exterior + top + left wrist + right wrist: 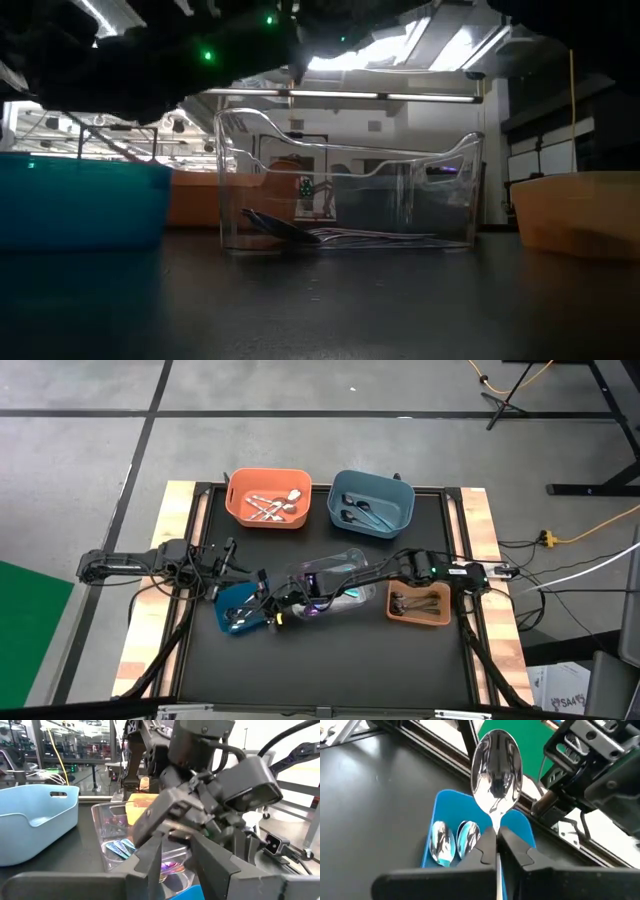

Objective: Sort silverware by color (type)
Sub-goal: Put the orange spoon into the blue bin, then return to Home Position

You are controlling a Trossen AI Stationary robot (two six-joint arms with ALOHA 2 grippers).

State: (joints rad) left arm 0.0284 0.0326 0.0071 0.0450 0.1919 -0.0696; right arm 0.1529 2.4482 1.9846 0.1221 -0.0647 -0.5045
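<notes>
Grey concrete floor (80, 450) crossed by dark seams, ceiling lights (400, 45) glaring.

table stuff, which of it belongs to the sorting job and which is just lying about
Job:
- spoon pinched in right end effector
- three spoons in bright blue bin
- silverware in orange bin
- clear bin

Lying about:
- yellow cable on floor
- tripod

Fills the near view: left gripper (175, 857), fingers (150, 862) parted. Just beyond, the other arm's gripper (200, 805) over a clear bin (107, 812) holding teal-handled silverware (119, 848). Beside it, a pale blue bin (35, 822).
</notes>
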